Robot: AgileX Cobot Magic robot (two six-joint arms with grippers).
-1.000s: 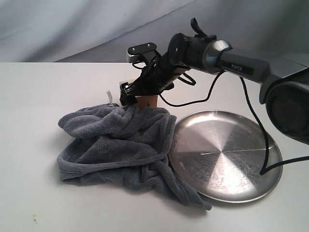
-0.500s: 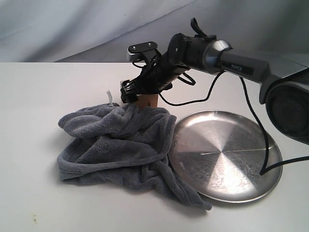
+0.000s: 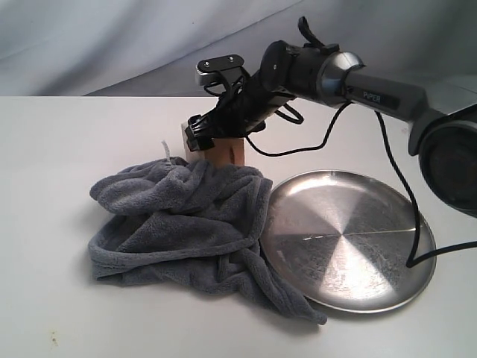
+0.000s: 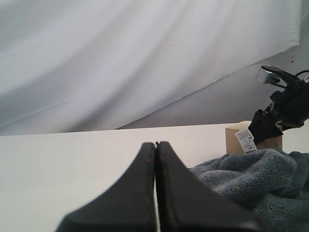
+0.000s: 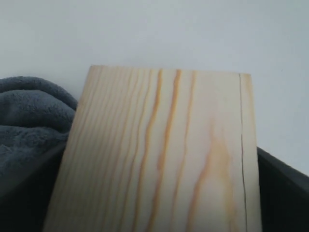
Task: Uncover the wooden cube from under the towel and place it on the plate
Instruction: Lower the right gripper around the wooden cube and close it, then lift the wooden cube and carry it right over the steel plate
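Moved since before: the right end effector point(image 3: 201, 139) and the wooden cube point(image 3: 221, 153) sit higher in the exterior view than a second ago. More of the block's pale face now shows above the towel point(image 3: 179, 216), and the jaws have drawn in on it.
Right end effector: closed on the wooden cube. In the right wrist view the grained face point(image 5: 159, 154) fills the space between two dark fingers, one on each side.
Left end effector: its fingers point(image 4: 156, 143) are pressed together with nothing between them, well up over bare desk point(image 3: 59, 149), short of the towel's edge.
Wooden cube: at the far edge of the towel, with top and sides uncovered. The plush folds hide its lower edge, so I cannot tell whether it has fully left the desk.
Towel: a crumpled heap on the desk, with one trailing corner lying at the plate's near-left rim.
Plate: the plate point(image 3: 350, 306) is bare and shiny, just beside the towel on its right and apart from the cube.
Step in hand: uncovering looks finished. This appears to be the grasp turning into the lift.
Next move: raise the block clear of the folds, which could snag its base. Then carry it rightward and nearer, over the plate, set it down flat near the middle, and only then let go.
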